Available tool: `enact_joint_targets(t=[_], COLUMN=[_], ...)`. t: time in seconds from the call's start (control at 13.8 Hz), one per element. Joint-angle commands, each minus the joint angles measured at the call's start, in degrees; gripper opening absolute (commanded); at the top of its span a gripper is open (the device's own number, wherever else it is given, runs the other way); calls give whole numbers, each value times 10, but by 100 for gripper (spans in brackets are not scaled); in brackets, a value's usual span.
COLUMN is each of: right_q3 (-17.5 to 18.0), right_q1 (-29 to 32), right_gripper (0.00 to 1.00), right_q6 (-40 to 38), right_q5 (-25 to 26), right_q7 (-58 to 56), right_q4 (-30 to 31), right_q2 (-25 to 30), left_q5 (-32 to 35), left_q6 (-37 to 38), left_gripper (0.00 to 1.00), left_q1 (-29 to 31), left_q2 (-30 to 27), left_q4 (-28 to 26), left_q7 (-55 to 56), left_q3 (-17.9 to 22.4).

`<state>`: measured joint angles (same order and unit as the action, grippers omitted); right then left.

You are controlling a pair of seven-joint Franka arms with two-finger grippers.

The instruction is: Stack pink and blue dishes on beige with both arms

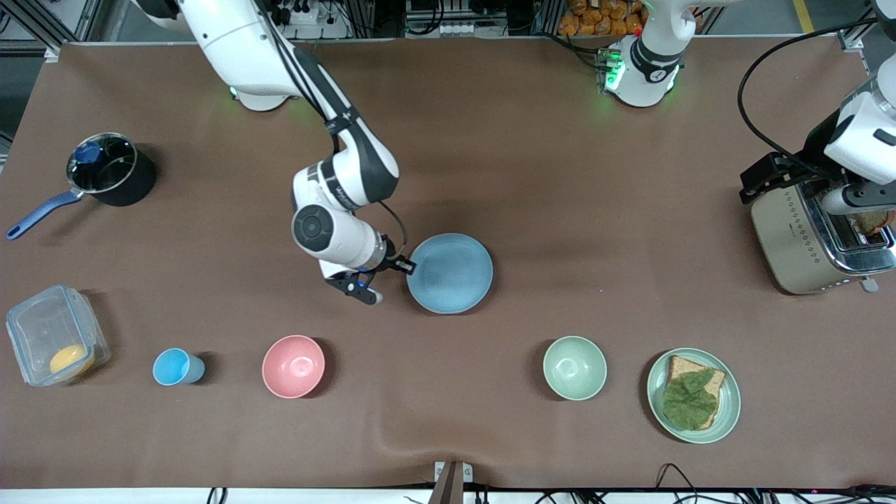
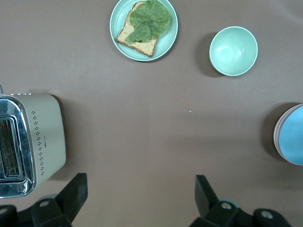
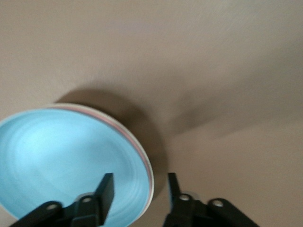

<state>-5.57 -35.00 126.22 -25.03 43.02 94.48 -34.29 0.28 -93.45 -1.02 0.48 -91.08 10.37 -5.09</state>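
A: Where are the plates?
B: Blue plate (image 1: 450, 273) tops a stack mid-surface; pink rim (image 3: 124, 127) shows beneath.
A: End effectors?
B: Right end effector (image 3: 137, 191) straddles the stack's rim, fingers parted. Left end effector (image 2: 141, 189) waits spread above the toaster (image 1: 819, 238).

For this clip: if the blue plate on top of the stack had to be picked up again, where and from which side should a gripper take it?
By its low rim, at the edge toward the right arm's end of the table. The blue plate lies flat on the stack, so only its rim offers a pinch. The right gripper is already there, open, with one finger over the plate and one outside the rim. The left gripper is open near the toaster.
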Motion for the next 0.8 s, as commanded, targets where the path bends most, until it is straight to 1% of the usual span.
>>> enact_joint_targets(t=[0.0,0.07,0.14,0.22,0.36,0.51,0.58,0.65,0.72], right_q3=[-16,-28,-33,-36,-44,-48,-48,-48,-48], right_q1=[9,19,35,55,115,170,182,190,195], right_gripper=[100,100,100,100,100,100,100,100,100], right_q6=[-46,-72,-93,-106,-137,-140,-142,-153,-170], right_q5=[63,97,107,110,121,126,133,152,181], right_q7=[-11,-39,-78,-132,-259,-364,-387,-392,-393], right_q4=[8,10,8,11,18,45,53,54,54], right_q2=[44,56,67,80,94,119,134,149,163], left_q5=[-9,-9,-10,-10,-10,-11,-11,-11,-11], left_q6=[-5,-9,-9,-9,-9,-4,-2,-1,1], left_gripper=[100,100,100,100,100,100,100,100,100], left_q1=[8,8,8,9,14,15,15,14,13], left_q2=[3,4,3,3,3,3,1,1,1], left_q4=[-2,-2,-2,-2,2,7,7,7,7], left_q7=[-3,-3,-2,-2,-10,-10,-10,-10,-9], left_q3=[-9,-9,-10,-10,-9,-9,-9,-10,-10])
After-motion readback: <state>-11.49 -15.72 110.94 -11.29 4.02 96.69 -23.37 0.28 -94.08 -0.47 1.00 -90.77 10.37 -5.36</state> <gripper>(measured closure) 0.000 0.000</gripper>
